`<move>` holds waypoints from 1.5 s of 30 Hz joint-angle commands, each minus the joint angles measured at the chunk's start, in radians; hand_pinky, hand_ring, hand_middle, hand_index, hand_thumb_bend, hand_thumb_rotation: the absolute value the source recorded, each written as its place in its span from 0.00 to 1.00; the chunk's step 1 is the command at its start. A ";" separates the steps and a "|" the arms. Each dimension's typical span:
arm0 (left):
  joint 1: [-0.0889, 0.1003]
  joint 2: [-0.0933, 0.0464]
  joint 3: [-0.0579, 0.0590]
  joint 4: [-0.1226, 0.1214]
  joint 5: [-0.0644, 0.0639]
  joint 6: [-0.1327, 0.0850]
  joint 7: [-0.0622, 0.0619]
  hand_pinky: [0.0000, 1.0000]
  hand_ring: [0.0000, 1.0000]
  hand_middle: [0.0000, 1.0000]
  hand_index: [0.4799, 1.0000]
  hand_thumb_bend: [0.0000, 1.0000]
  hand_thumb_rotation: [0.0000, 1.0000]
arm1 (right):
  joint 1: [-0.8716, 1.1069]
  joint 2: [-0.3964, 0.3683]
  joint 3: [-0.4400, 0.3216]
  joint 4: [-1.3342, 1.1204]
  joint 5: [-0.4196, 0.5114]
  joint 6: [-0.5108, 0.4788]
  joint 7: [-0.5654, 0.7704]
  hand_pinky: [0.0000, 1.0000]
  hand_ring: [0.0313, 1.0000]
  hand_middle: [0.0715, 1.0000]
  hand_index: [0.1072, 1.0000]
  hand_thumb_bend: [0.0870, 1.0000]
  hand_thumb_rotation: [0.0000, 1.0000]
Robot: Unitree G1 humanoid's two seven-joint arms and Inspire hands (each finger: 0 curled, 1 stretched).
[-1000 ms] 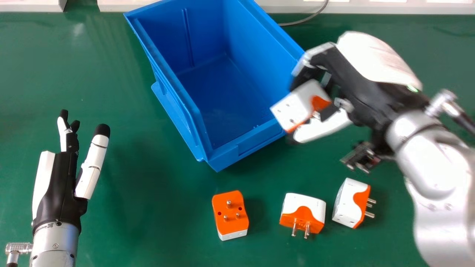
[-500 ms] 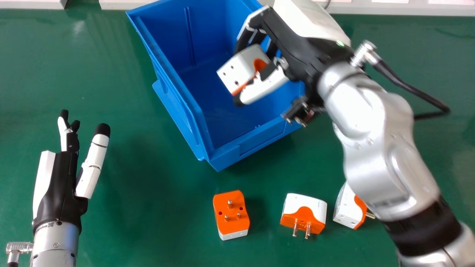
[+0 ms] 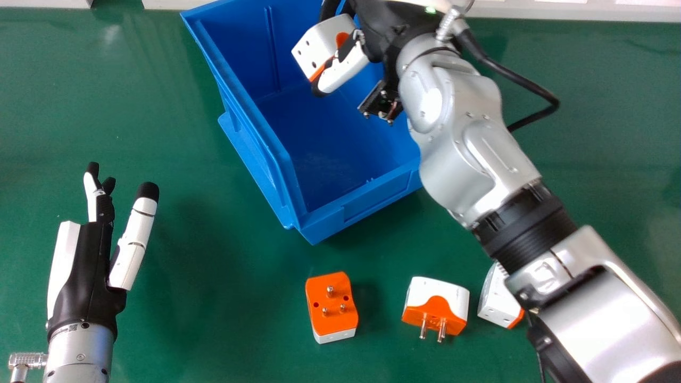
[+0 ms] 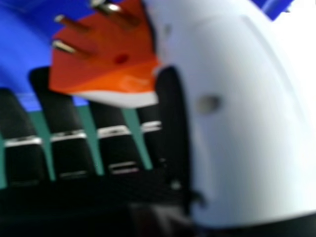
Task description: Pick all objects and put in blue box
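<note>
Right hand (image 3: 392, 26) pinches 1 white-and-orange adapter (image 3: 318, 47) over the blue box (image 3: 340, 219) while 3 other adapters (image 3: 437, 307) lie outside it

Green tabletop (image 3: 213, 319), faint glare towards its far left, pale ledge (image 3: 558, 11) along the far edge

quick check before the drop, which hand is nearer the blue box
Right. The right hand is over the blue box, holding a plug; the left hand is off to its left, clear of it.
</note>
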 commanded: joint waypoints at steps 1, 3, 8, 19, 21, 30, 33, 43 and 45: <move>0.011 -0.004 -0.002 -0.031 0.011 0.000 0.011 1.00 1.00 1.00 1.00 0.57 1.00 | -0.072 0.016 0.010 0.036 0.001 -0.043 -0.060 0.26 0.35 0.46 0.50 0.45 0.00; 0.011 -0.006 -0.004 -0.030 0.013 -0.001 0.013 1.00 1.00 1.00 1.00 0.58 1.00 | -0.087 0.024 0.022 0.087 0.004 -0.070 -0.092 0.25 0.35 0.45 0.51 0.45 0.00; 0.011 -0.016 -0.012 -0.039 0.022 0.004 0.019 1.00 1.00 1.00 1.00 0.62 1.00 | -0.117 0.034 0.037 0.185 0.021 -0.139 -0.141 0.27 0.37 0.48 0.50 0.45 0.00; 0.005 -0.017 -0.020 -0.035 0.033 0.003 0.030 1.00 1.00 1.00 1.00 0.65 1.00 | -0.126 0.052 0.051 0.291 0.039 -0.209 -0.184 0.31 0.42 0.49 0.49 0.44 0.00; 0.007 -0.017 -0.019 -0.037 0.034 0.002 0.030 1.00 1.00 1.00 1.00 0.65 1.00 | -0.123 0.056 0.050 0.299 0.044 -0.212 -0.200 0.31 0.42 0.49 0.49 0.44 0.00; 0.006 -0.010 -0.013 -0.026 0.032 -0.005 0.028 1.00 1.00 1.00 1.00 0.65 1.00 | -0.114 0.064 0.063 0.307 0.051 -0.173 -0.189 0.49 0.63 0.65 0.59 0.46 0.26; 0.003 -0.008 -0.013 -0.023 0.033 -0.006 0.027 1.00 1.00 1.00 1.00 0.66 1.00 | -0.103 0.062 0.062 0.269 0.061 -0.137 -0.137 0.58 0.75 0.77 0.71 0.49 0.40; 0.000 -0.004 -0.012 -0.017 0.030 -0.008 0.025 1.00 1.00 1.00 1.00 0.66 1.00 | -0.081 0.044 0.100 0.219 0.044 -0.095 -0.124 0.99 1.00 1.00 1.00 0.51 0.57; 0.000 -0.005 -0.012 -0.021 0.029 -0.006 0.023 1.00 1.00 1.00 1.00 0.66 1.00 | -0.078 0.040 0.105 0.212 0.041 -0.099 -0.133 1.00 1.00 1.00 1.00 0.49 0.55</move>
